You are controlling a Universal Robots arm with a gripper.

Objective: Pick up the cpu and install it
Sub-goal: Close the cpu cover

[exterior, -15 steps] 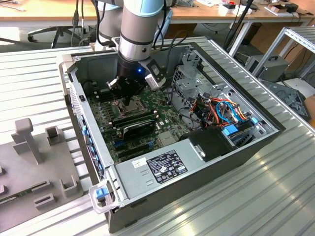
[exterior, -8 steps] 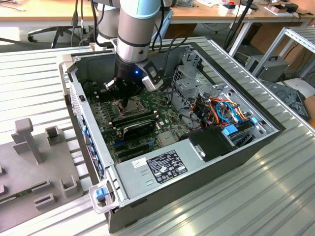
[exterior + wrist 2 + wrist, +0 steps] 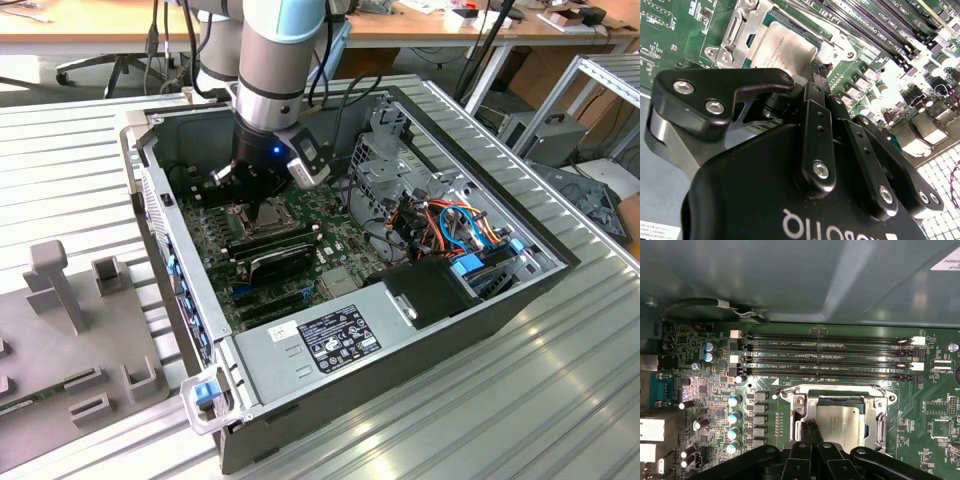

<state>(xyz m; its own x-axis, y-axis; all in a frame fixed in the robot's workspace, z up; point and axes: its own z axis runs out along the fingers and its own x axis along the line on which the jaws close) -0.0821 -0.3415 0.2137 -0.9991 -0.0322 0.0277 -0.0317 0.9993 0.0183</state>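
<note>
The cpu point(image 3: 841, 422), a dull silver square chip, lies flat inside the metal-framed socket point(image 3: 790, 392) on the green motherboard point(image 3: 335, 225). In the second wrist view the cpu point(image 3: 784, 46) shows just beyond the black finger links. My gripper point(image 3: 810, 432) hangs low over the socket's edge, with its two thin fingers pressed together beside the chip's side, nothing between them. In the exterior view the gripper point(image 3: 260, 212) reaches down into the open computer case point(image 3: 500, 300), and its body hides part of the socket.
Long black memory slots point(image 3: 830, 355) run right beside the socket. Memory sticks point(image 3: 280, 250), a labelled power supply point(image 3: 330, 340) and a bundle of coloured cables point(image 3: 450, 225) crowd the case. Case walls enclose the board. A grey fixture plate point(image 3: 70, 340) lies on the exterior view's left.
</note>
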